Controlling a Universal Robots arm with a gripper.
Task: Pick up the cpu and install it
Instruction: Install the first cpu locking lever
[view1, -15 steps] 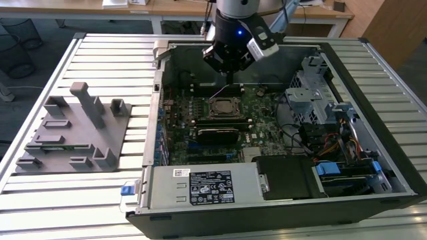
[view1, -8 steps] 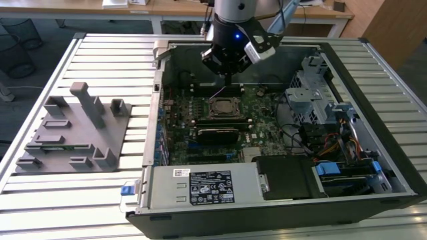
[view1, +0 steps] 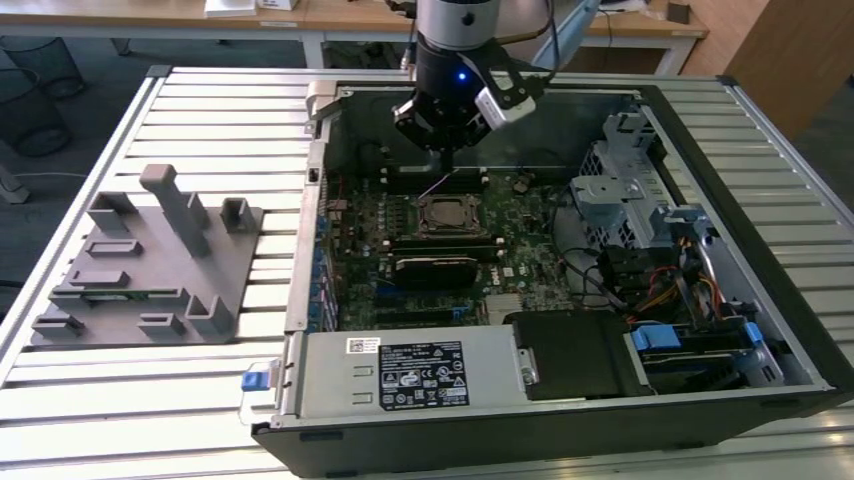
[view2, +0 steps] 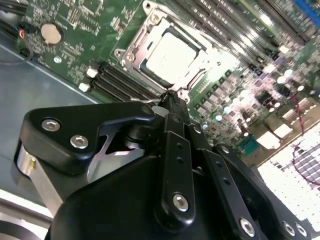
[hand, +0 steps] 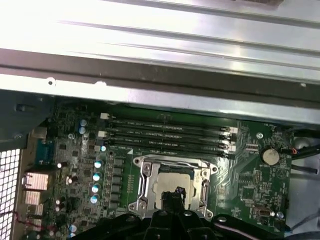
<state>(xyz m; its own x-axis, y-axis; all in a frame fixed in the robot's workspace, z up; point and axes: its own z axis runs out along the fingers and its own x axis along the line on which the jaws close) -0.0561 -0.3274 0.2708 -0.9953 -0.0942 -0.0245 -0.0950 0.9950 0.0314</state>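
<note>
The cpu (view1: 445, 213) lies flat inside the black socket with the metal frame (view1: 416, 203) on the motherboard, in the middle of the open computer case. Its silvery top shows in both wrist views (view2: 172, 55) (hand: 167, 184). My gripper (view1: 445, 162) hangs above the board, just behind the socket toward the case's far wall. The black fingers (view2: 172, 107) are pressed together into a narrow tip with nothing between them. In the first wrist view the gripper (hand: 175, 196) overlaps the chip's edge.
A grey plastic holder block (view1: 147, 260) with upright posts stands on the slatted table at the exterior view's left. Inside the case are memory slots (hand: 170, 136), a drive cage (view1: 627, 190), cables (view1: 654, 290) and the power supply (view1: 414, 372).
</note>
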